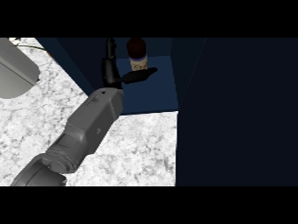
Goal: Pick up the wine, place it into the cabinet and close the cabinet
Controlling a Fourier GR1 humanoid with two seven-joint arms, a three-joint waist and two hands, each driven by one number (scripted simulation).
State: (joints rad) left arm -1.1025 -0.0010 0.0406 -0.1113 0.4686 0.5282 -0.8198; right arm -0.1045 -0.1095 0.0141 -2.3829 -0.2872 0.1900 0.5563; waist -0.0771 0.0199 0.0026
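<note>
Head view: wine bottle standing upright inside the open blue cabinet, toward its back. One grey forearm crosses the white marbled bench into the cabinet; which arm it is cannot be told. Its black hand is spread, fingers straight beside the bottle's left, thumb just below its label. Dark cabinet door at right. Grey object at upper left.

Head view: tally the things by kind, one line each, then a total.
Wine bottle: 1
Dark blue cabinet: 1
Robot hand: 1
Grey rounded object at the left edge: 1
Marble counter: 1
Total: 5
</note>
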